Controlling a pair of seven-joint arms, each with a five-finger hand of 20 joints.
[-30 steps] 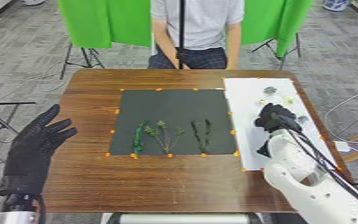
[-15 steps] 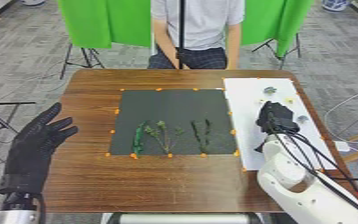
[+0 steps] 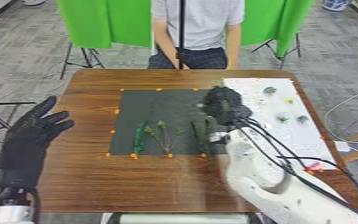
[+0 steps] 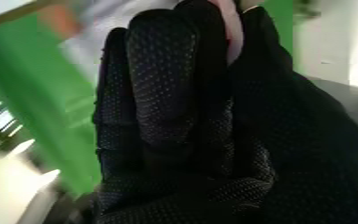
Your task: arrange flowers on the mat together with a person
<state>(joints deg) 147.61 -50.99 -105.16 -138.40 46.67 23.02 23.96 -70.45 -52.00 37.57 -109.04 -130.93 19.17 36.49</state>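
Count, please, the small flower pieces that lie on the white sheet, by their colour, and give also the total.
Blue-grey pieces: 2
Yellowish piece: 1
Pale greenish piece: 1
Total: 4, as far as I can make them out

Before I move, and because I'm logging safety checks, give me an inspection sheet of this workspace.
Surface: brown wooden table, dark mat, white sheet to its right
Job's things: green sprigs on the mat's near part; small flowers on the sheet
Clutter: nothing seen
Hands: left hand open at the table's left edge; right hand over the mat's far right corner, any hold unclear
Cables: black cables along the right arm
Surroundings: green curtain, tripod beyond the table
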